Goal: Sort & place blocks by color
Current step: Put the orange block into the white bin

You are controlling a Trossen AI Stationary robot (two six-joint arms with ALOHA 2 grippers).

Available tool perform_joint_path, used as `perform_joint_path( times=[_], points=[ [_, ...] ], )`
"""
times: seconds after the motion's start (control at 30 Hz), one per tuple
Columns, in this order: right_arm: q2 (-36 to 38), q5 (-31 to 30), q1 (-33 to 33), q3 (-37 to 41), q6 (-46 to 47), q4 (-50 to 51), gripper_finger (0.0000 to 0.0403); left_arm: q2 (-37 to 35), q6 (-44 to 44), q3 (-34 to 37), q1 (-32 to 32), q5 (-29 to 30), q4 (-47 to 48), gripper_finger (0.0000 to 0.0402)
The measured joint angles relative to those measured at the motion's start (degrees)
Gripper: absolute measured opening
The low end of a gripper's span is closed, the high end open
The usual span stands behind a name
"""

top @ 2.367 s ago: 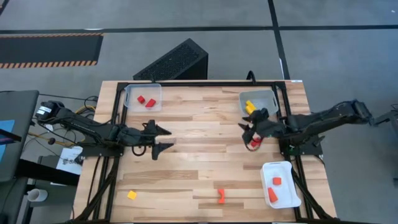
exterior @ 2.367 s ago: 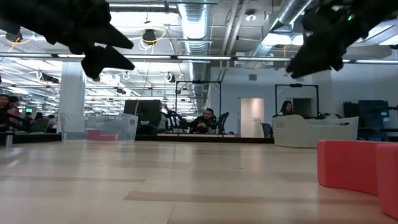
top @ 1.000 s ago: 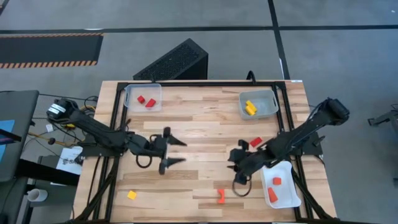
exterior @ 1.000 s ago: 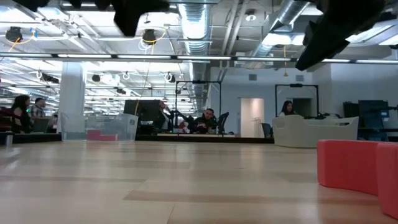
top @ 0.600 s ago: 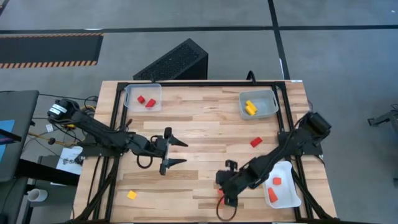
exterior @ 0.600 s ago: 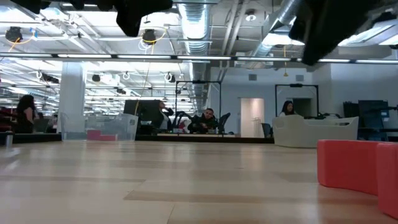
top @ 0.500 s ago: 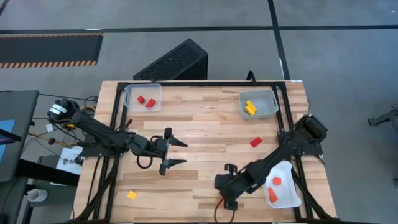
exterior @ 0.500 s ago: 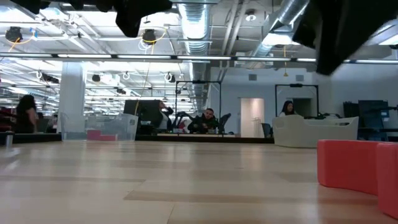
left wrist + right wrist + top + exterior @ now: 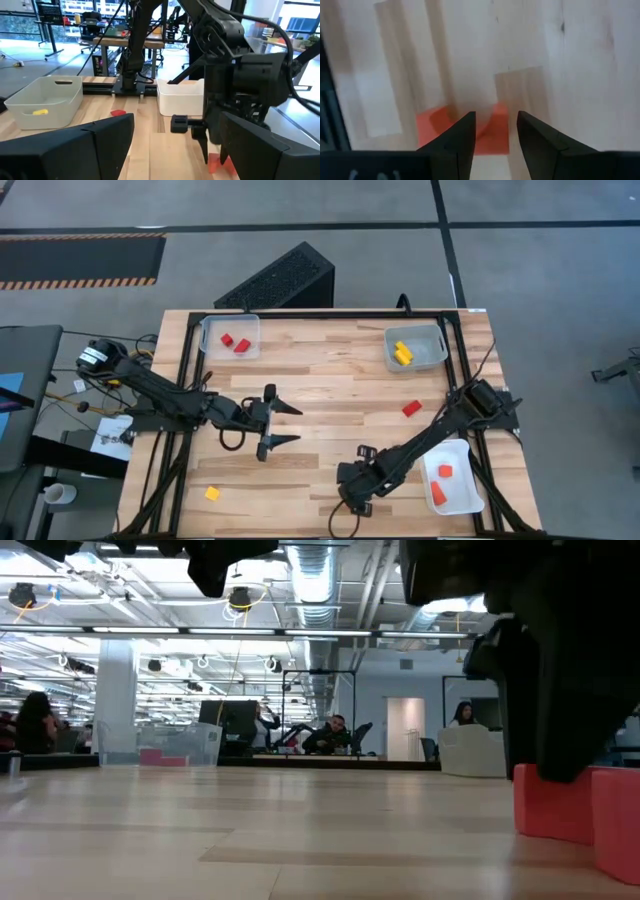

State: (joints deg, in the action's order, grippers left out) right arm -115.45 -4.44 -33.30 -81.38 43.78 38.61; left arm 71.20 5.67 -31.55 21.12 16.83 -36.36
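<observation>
An orange curved block (image 9: 492, 131) lies flat on the table near its near edge; in the low view (image 9: 548, 808) it shows at the right. My right gripper (image 9: 496, 131) is open, pointing down over it. One finger stands over the block's hollow, the other outside one end. In the high view the gripper (image 9: 355, 500) hides the block. My left gripper (image 9: 290, 425) is open and empty above the table's middle left. A yellow block (image 9: 211, 493) lies near the near left corner. A red block (image 9: 411, 408) lies right of centre. My right gripper comes at the orange curved block from above, pointing down, with its open fingers (image 9: 461, 135) on either side of one end (image 9: 499, 127). The block lies flat on the table. I cannot tell whether the fingers touch it.
A clear tray (image 9: 212, 335) at the far left holds two red blocks. A clear tray (image 9: 428, 340) at the far right holds yellow blocks. A white tray (image 9: 455, 452) at the near right holds orange blocks. The wide middle of the table is bare wood.
My right gripper has swung toward the table's near edge and somewhat left, away from the red block, and has come down over the orange curved block. Its fingers stay apart.
</observation>
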Motion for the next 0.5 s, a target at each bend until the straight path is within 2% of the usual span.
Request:
perform_joint_path(
  times=[0.23,0.5],
  points=[
    [-0.21,-0.52,0.49,0.0,1.88,0.76,0.0153,0.0,0.51,0.0,0.0,0.01,-0.03,0.0279],
    [0.16,-0.38,0.51,1.22,4.64,3.39,0.0059,0.0,1.38,0.0,0.0,0.08,1.19,0.0279]
  ],
)
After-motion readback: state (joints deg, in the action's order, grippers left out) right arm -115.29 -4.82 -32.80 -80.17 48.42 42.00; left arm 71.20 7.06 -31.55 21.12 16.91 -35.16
